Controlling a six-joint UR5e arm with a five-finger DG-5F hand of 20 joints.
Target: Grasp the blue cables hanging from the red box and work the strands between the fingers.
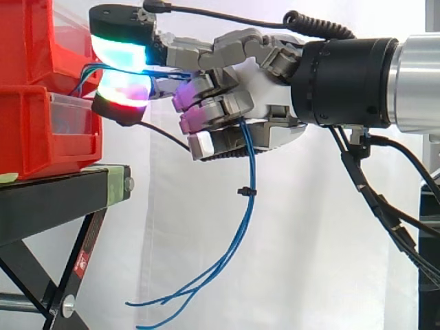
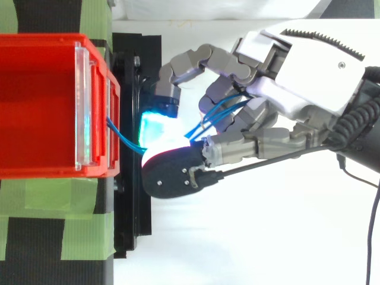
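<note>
The hand (image 1: 265,96) reaches in level from the right, its wrist horizontal, and closes on the blue cables (image 1: 244,227) just in front of the red box (image 1: 41,89). Its foremost fingertips (image 1: 120,51), glowing cyan, green and red, meet one above the other close to the box front, with the strands running between them. The remaining fingers curl under the palm, and the cables pass through them.

From beneath the palm the cables drop freely before the white curtain (image 1: 289,261), carrying a small black tie (image 1: 246,191), and their loose ends splay near the lower edge.

In the top view the strands leave the box's front wall (image 2: 110,127) and vanish into the pads' glare, so the exact contact is hard to make out. The arm is cut off at the right edge, and the black stand (image 1: 55,199) at the bottom.
</note>
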